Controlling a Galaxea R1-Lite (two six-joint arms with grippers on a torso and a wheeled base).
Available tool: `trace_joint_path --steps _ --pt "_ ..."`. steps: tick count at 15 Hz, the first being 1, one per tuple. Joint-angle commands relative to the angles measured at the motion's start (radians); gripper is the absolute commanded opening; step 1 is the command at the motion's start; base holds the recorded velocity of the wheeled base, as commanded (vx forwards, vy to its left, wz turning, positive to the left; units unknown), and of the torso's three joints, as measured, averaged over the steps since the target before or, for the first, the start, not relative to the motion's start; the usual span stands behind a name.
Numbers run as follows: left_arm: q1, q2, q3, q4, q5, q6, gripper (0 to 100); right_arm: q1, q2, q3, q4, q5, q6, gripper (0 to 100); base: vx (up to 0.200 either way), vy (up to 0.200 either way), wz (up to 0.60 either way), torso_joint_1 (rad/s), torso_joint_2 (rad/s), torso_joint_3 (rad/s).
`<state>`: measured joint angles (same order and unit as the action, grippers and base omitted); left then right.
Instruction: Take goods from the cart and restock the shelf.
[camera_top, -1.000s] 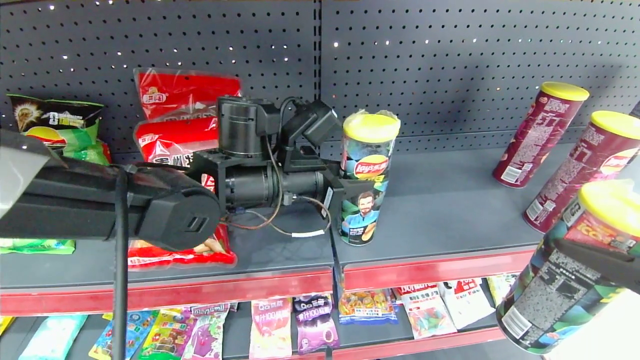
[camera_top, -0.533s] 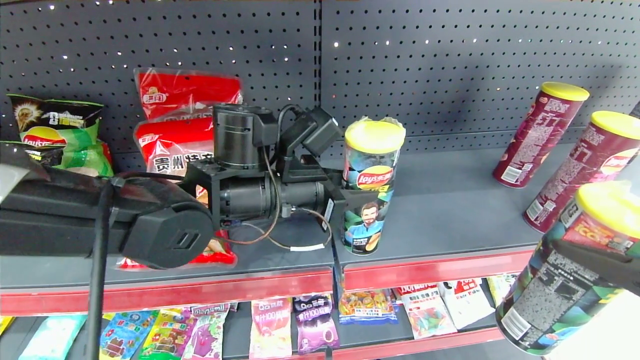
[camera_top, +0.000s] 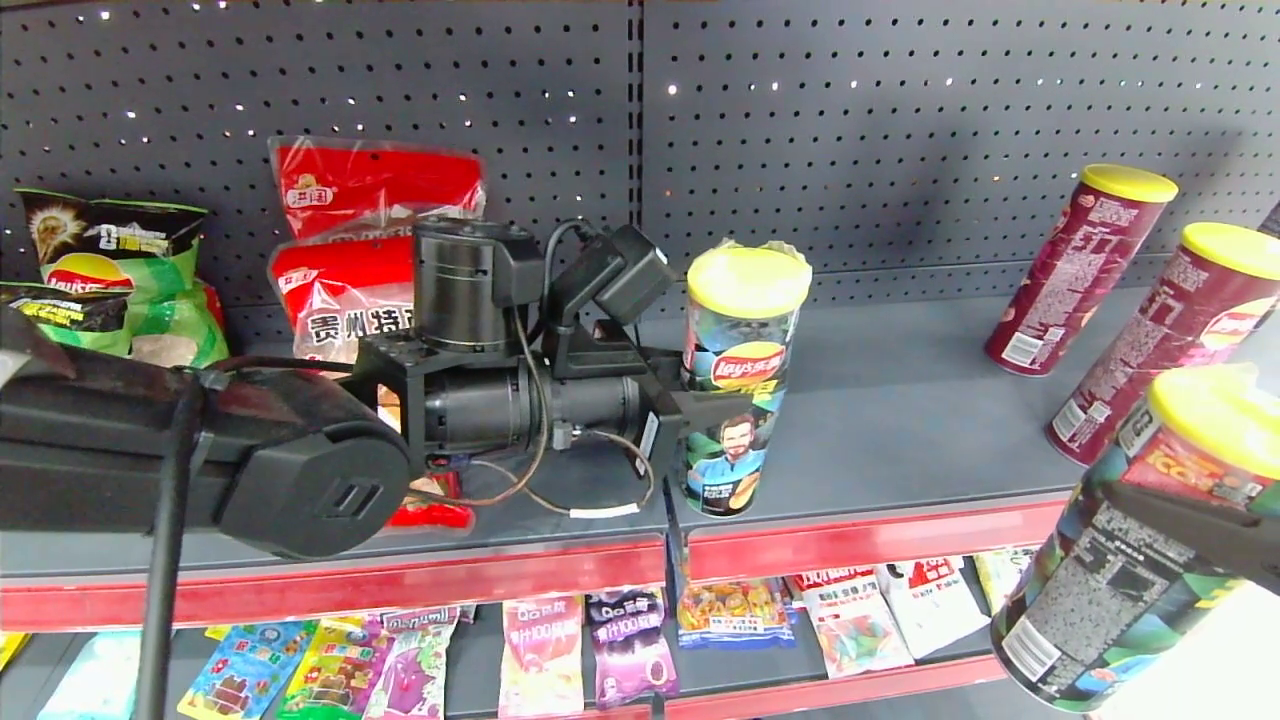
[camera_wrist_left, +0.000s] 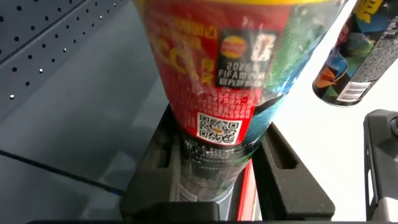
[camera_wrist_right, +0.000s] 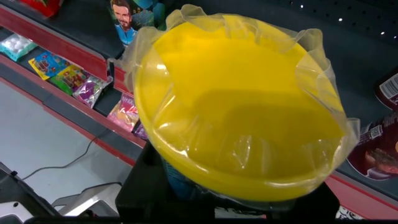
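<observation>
The placing step is judged to be in hand. A canister of crisps (camera_top: 745, 330) is held upright by the left end effector (camera_top: 728, 398), which is closed on the sides of the tube at about mid-height. In the left wrist view the tube is seen wedged between the two dark fingers (camera_wrist_left: 280, 165). The canister stands at the front of the upper shelf (camera_top: 900, 400), near the red lip, close to the red bags (camera_top: 345, 300) and well apart from the maroon canisters (camera_top: 1085, 265) at the right. Whether its base is fully seated cannot be told.

A second canister (camera_top: 1085, 600) is clamped in the right end effector (camera_top: 1185, 520), tilted, and is held out in front of the shelf, roughly level with the shelf board.

For the next move, the first canister would need to be settled flat and the fingers opened just enough to clear it. The arm would then be drawn straight back, since a tall, narrow tube so near the lip is easily tipped. After that, the second canister is likely to be raised over the lip and set in the bare stretch between the placed canister and the maroon ones.
</observation>
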<state>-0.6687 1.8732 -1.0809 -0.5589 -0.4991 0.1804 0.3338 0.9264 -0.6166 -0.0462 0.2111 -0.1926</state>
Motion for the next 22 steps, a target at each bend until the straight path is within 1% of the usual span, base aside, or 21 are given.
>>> trace_joint_path --steps 1,4,5,6,7,9,11,12,14,15,17,18,19,22 --pt "0.000 0.006 0.002 -0.012 0.002 -0.004 100 0.001 0.002 0.000 0.000 0.001 -0.001 0 0.000 0.000 0.00 0.000 0.00 0.000" --pt "0.000 0.001 0.004 -0.012 0.008 -0.006 100 0.001 0.000 -0.002 -0.001 0.001 -0.001 0 0.000 0.000 0.00 0.000 0.00 0.000" --pt "0.001 -0.005 0.015 -0.013 0.010 -0.006 100 0.001 0.002 -0.005 -0.001 0.001 -0.001 0 0.000 0.000 0.00 0.000 0.00 0.000" --pt "0.009 -0.025 0.045 -0.015 0.014 -0.006 100 0.001 0.006 -0.011 -0.003 0.001 -0.001 0 0.000 0.000 0.00 0.000 0.00 0.000" --pt "0.020 -0.049 0.091 -0.024 0.014 -0.006 100 0.001 0.025 -0.023 -0.008 0.001 -0.001 0 0.000 0.000 0.00 0.000 0.00 0.000" --pt "0.043 -0.132 0.213 -0.029 0.021 -0.004 100 0.001 0.089 -0.094 -0.008 0.002 -0.001 0 0.000 0.000 0.00 0.000 0.00 0.000" --pt "0.064 -0.207 0.309 -0.029 0.045 -0.004 100 0.001 0.175 -0.149 -0.009 0.014 -0.002 0 0.000 0.000 0.00 0.000 0.00 0.000" --pt "0.074 -0.227 0.329 -0.030 0.053 -0.004 100 0.001 0.201 -0.169 -0.009 0.022 -0.002 0 0.000 0.000 0.00 0.000 0.00 0.000" --pt "0.104 -0.296 0.383 -0.027 0.071 -0.006 100 0.001 0.295 -0.249 -0.011 0.037 -0.002 0 0.000 0.000 0.00 0.000 0.00 0.000" --pt "0.123 -0.356 0.441 -0.024 0.103 -0.006 100 0.001 0.376 -0.301 -0.040 0.037 -0.001 0 0.000 0.000 0.00 0.000 0.00 0.000" --pt "0.138 -0.445 0.522 -0.022 0.143 -0.006 100 -0.007 0.480 -0.339 -0.159 0.037 -0.002 0 0.000 0.000 0.00 0.000 0.00 0.000" --pt "0.143 -0.465 0.541 -0.022 0.152 -0.007 100 -0.007 0.505 -0.348 -0.185 0.037 -0.002 0 0.000 0.000 0.00 0.000 0.00 0.000" --pt "0.172 -0.513 0.587 -0.022 0.160 -0.007 100 -0.007 0.565 -0.390 -0.212 0.037 -0.002 0 0.000 0.000 0.00 0.000 0.00 0.000" --pt "0.181 -0.603 0.662 -0.022 0.160 -0.009 100 -0.007 0.670 -0.491 -0.215 0.042 -0.002 0 0.000 0.000 0.00 0.000 0.00 0.000"
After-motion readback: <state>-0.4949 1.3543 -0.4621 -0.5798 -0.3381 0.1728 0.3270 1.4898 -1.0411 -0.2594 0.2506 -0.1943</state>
